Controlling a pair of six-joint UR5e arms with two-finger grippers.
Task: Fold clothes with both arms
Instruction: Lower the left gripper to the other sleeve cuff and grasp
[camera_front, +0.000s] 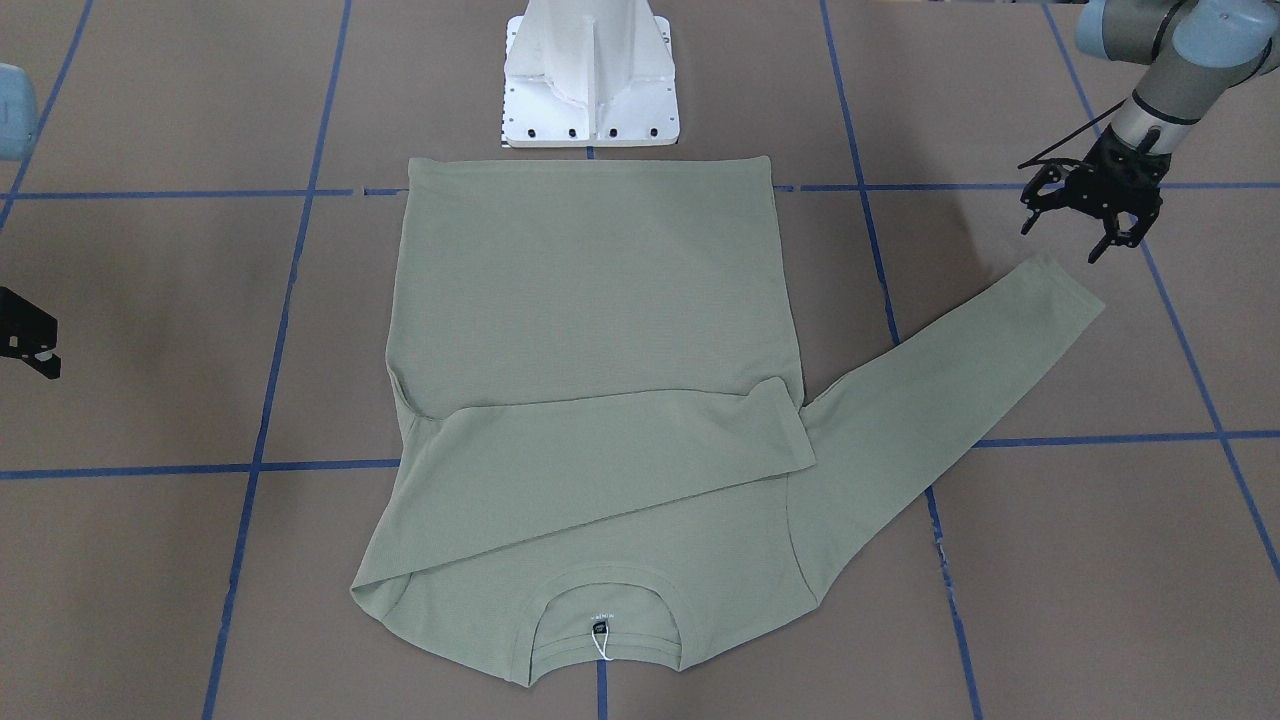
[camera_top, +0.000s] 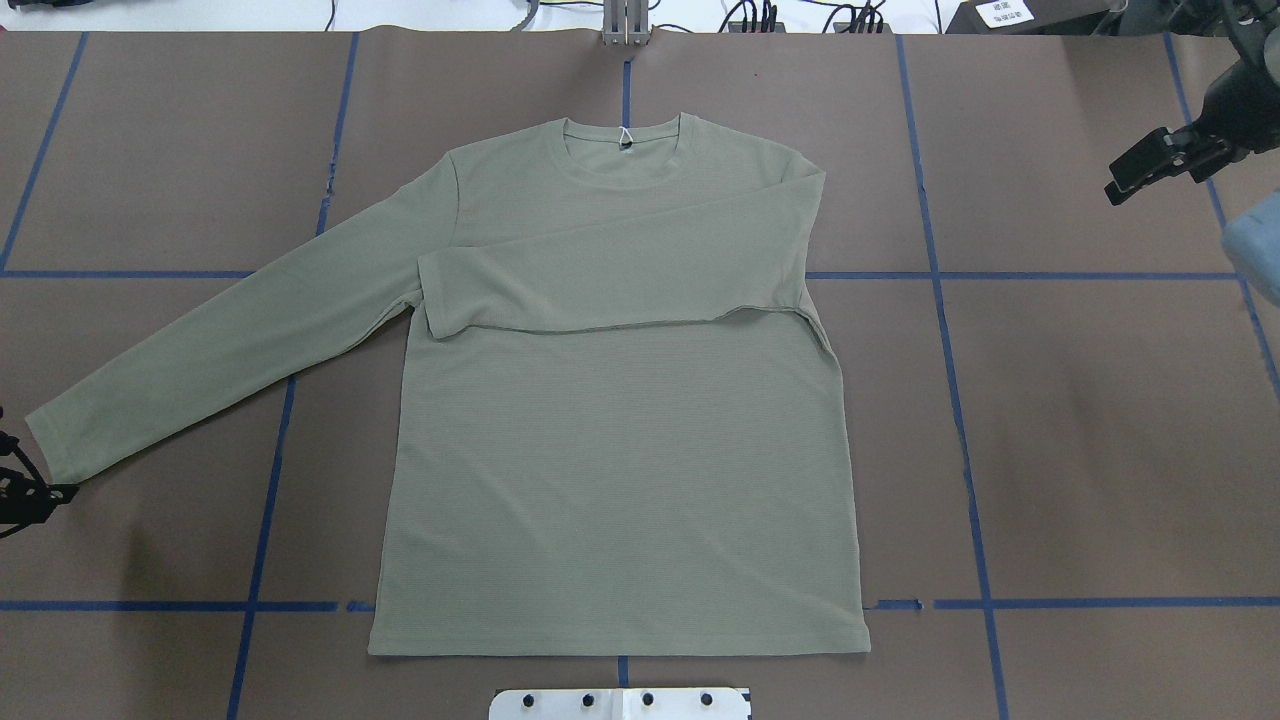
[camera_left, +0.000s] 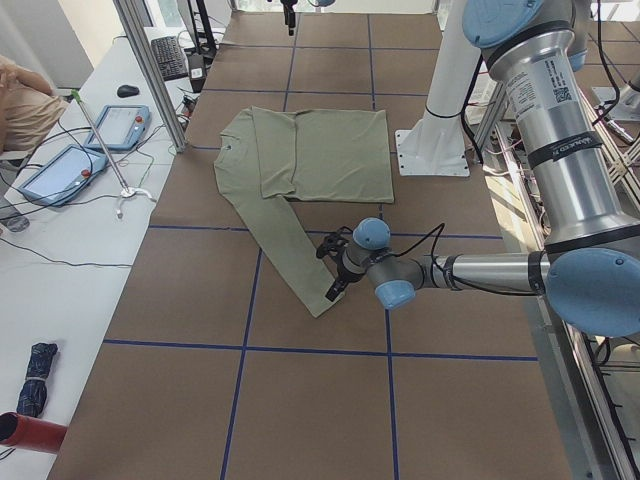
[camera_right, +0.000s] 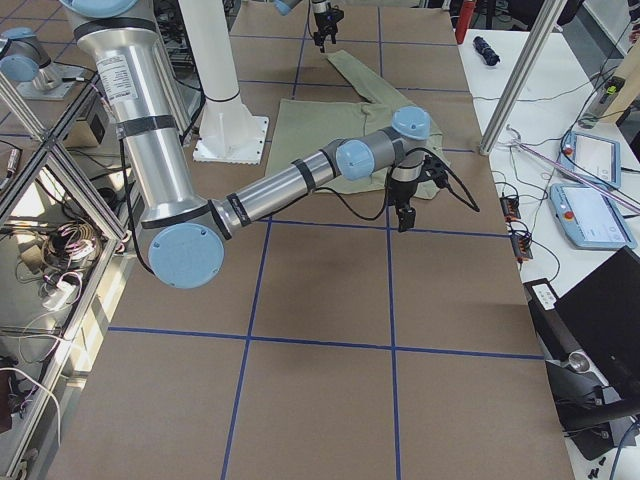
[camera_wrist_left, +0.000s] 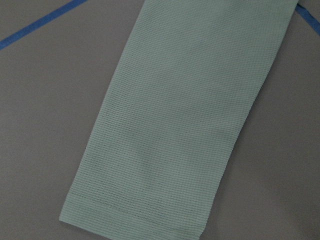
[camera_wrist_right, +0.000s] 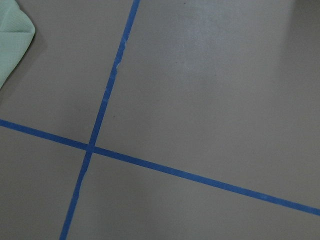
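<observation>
sage-green shirt (camera_top: 620, 480) lies flat mid-table (camera_top: 1100, 450), one sleeve folded across the chest, the other stretched out, its cuff (camera_wrist_left: 135, 215) near the left gripper (camera_front: 1068, 232), jaws spread wide. right gripper (camera_top: 1150, 170) well apart; its jaws also wide open. neck label (camera_front: 600, 628) print too small to read.

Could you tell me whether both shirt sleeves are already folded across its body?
No, only one sleeve lies across the shirt; the other sleeve stretches out flat.
</observation>
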